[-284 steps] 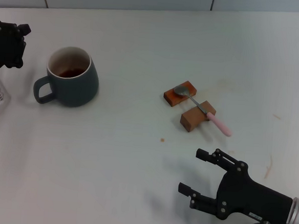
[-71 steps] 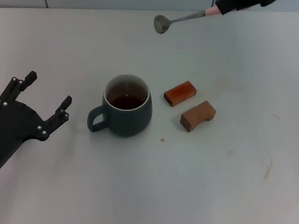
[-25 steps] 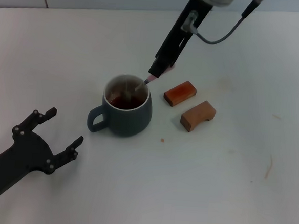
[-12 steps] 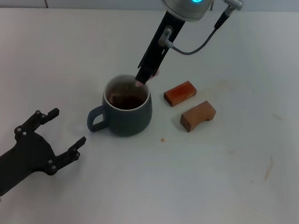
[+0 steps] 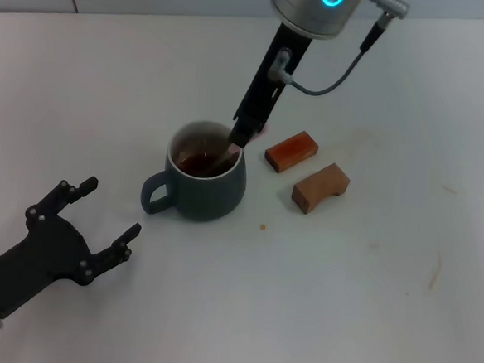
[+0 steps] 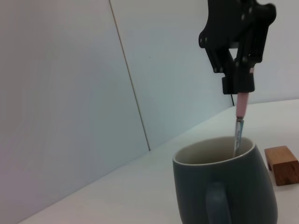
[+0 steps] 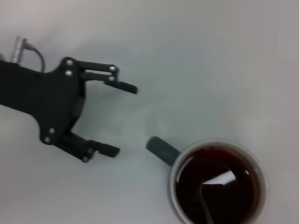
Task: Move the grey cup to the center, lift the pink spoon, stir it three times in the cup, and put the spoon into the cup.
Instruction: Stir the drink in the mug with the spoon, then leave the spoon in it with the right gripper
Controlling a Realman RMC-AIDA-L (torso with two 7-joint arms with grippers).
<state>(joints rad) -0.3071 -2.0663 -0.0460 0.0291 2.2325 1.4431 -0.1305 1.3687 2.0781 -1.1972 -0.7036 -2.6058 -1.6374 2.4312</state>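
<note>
Over the grey cup [image 5: 205, 172], right gripper [image 5: 240, 136] pinches the pink spoon [image 6: 240, 122]; stir gently, clear of the rim; left gripper [image 5: 85, 220] spread, idle at near left

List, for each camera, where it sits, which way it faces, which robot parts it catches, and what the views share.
Head view: high on the robot, looking forward and down at the table; shows the open left hand near the table's front and the right hand holding the pink spoon in the grey cup.
Left wrist view: low by the table, facing the grey cup sideways; shows the right hand above it.
Right wrist view: above the cup, looking straight down; shows the left hand.
Shared: all three show the cup.
</note>
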